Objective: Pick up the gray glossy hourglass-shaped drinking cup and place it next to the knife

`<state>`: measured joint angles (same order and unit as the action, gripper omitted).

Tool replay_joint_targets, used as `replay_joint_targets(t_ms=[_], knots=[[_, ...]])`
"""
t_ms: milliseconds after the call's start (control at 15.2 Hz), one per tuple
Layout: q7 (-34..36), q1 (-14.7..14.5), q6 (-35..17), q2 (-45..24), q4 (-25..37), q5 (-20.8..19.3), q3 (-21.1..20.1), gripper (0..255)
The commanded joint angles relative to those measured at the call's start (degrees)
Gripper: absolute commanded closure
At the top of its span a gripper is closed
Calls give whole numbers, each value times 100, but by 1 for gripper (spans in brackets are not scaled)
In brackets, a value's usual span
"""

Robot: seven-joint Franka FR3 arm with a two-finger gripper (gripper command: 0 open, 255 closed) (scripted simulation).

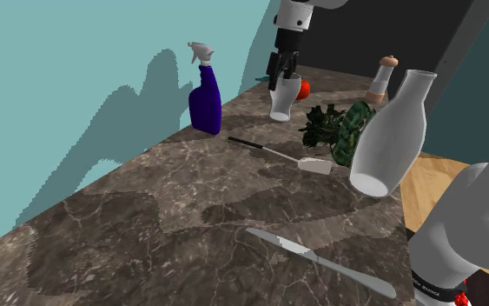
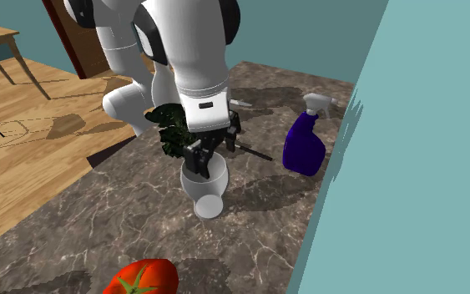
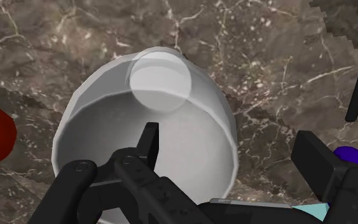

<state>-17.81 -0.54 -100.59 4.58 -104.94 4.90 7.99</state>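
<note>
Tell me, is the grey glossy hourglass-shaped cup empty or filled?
Empty: the wrist view looks down into the grey glossy hourglass-shaped cup, showing its bare inner wall and round bottom, with no contents.

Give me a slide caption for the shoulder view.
Black gripper at the rim of a pale cup, blue spray bottle nearby, knife apart on the marbled counter.

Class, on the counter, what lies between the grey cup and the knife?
A black-handled spatula lies crosswise between cup and knife, in the shoulder view.
</note>
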Motion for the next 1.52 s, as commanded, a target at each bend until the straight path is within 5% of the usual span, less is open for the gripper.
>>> replay_joint_targets(t_ms=[0, 264, 330, 924, 1452], knots=[[-1, 0, -16, 2, -15, 0, 0, 0], [-1, 0, -15, 2, -15, 0, 0, 0], [-1, 0, -15, 2, -15, 0, 0, 255], [-1, 0, -15, 2, -15, 0, 0, 255], [43, 3, 610, -62, 675, 2, 6, 255]])
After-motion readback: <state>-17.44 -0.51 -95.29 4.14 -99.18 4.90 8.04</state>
